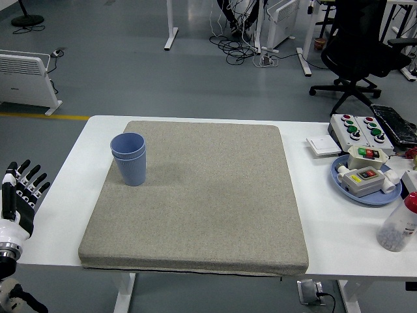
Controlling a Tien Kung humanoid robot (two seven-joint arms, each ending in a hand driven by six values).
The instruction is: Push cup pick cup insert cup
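Observation:
Two blue cups stand upright, one nested inside the other, on the left part of a grey mat that covers the middle of the white table. My left hand is at the picture's left edge, beside the table's left side and well apart from the cups. Its fingers are spread and hold nothing. My right hand is out of view.
At the right stand a blue plate with switch boxes, a button box, a white switch plate and a clear bottle with a red cap. A black office chair stands beyond the table.

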